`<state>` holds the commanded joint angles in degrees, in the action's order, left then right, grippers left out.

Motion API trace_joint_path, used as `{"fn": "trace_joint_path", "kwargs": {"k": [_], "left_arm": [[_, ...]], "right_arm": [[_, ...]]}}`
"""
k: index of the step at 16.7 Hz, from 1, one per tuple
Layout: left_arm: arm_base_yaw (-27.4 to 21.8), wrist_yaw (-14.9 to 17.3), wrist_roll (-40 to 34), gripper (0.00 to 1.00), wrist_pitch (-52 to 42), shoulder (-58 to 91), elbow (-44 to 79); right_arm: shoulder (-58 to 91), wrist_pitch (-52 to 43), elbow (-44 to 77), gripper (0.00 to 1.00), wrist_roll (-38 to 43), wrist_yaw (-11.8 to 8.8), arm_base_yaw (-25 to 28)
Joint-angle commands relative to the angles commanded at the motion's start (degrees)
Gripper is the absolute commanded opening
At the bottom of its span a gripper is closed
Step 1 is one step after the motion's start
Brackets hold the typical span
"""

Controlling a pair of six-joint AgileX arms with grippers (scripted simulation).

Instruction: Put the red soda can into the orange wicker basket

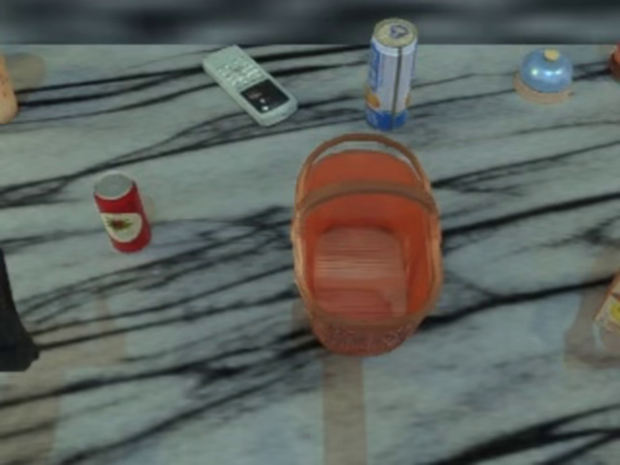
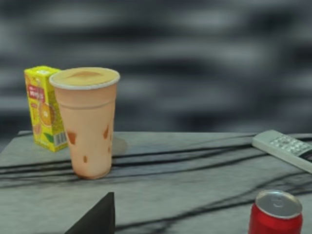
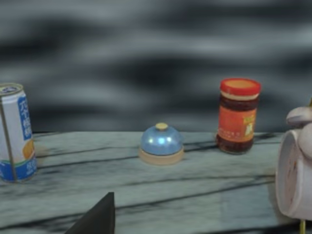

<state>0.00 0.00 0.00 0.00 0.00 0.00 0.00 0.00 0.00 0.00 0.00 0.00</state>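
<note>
The red soda can (image 1: 121,213) stands upright on the left part of the marble table, silver top up and its white label patch showing. It also shows in the left wrist view as the red can (image 2: 275,212), close by. The orange wicker basket (image 1: 366,291) sits in the middle of the table with its hoop handle arched across it and nothing inside. My left arm (image 1: 10,325) is a dark shape at the table's left edge, below and left of the can and apart from it. Only a dark corner of my left gripper (image 2: 97,219) shows. My right gripper (image 3: 97,218) shows only a similar dark corner.
At the back stand a remote (image 1: 249,84), a blue-and-white can (image 1: 391,73) and a blue bell (image 1: 545,73). A tan cup (image 2: 87,122) and a yellow juice box (image 2: 44,107) are at the far left. A red-lidded jar (image 3: 238,117) and a white object (image 3: 297,170) are at the far right.
</note>
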Motion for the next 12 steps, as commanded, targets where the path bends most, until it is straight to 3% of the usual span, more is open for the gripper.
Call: {"fn": "trace_joint_path", "kwargs": {"k": [6, 12], "left_arm": [[-1.16, 0.59, 2.37, 1.00, -4.07, 5.94, 5.85], [-3.59, 0.93, 10.79, 1.00, -19.50, 32.20, 28.84]], "right_arm": [[0.00, 0.00, 0.00, 1.00, 0.00, 0.00, 0.00], [0.00, 0.00, 0.00, 1.00, 0.00, 0.00, 0.00]]}}
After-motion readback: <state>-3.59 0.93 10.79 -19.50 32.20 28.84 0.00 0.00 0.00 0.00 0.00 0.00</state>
